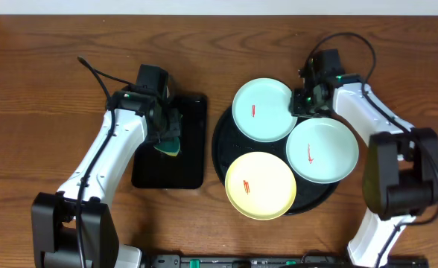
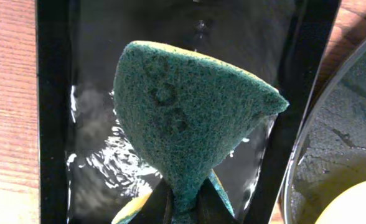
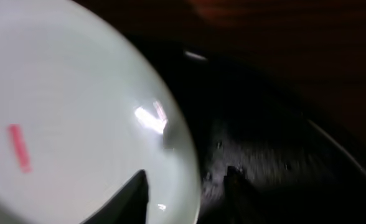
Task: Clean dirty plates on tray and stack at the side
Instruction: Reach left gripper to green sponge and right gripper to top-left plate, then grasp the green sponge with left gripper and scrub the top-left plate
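Light blue plate [image 1: 262, 108]: we judged it light, stiff, slick, rim-graspable; right end effector [image 3: 183, 183] gaped astride its rim, left end effector [image 2: 183, 210] pinched sponge [image 2: 189, 118]

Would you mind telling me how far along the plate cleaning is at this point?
Done: nothing yet. The rear plate, right plate and yellow plate all lie on the tray with red streaks; none is stacked aside. In hand: the left end effector grips a sponge above the small tray, and the right end effector sits open at the rear plate's rim. Left: wiping all three and stacking them.
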Controlling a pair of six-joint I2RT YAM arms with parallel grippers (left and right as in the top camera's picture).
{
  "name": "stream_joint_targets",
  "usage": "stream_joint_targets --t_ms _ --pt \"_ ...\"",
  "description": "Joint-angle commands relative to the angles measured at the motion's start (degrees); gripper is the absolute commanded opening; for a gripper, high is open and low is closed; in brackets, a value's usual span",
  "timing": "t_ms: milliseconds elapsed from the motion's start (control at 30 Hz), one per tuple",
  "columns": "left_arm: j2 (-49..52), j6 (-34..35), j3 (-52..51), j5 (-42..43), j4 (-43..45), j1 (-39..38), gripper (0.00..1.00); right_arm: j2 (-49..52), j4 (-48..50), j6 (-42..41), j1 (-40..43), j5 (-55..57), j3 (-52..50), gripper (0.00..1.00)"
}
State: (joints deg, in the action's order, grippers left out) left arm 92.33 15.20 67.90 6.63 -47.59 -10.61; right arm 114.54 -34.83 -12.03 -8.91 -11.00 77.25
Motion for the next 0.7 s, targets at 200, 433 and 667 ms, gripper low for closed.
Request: stream_joint_targets --t_ms 200,433,667 --pt "-0.9 0.33 1.25 4.55 1.03 0.17 0.08 2.03 1.36 -0.7 -0.2 1.05 0.76 0.01" --pt "-0.9 0.63 1.25 7.13 4.17 0.13 0.08 -1.95 -3.98 -1.18 -2.14 6.75 0.76 0.01" --pt "-0.87 4.2 1.25 9.42 9.99 -2.71 0.08 -3.61 -10.4 -1.25 -6.8 13.22 0.74 0.01"
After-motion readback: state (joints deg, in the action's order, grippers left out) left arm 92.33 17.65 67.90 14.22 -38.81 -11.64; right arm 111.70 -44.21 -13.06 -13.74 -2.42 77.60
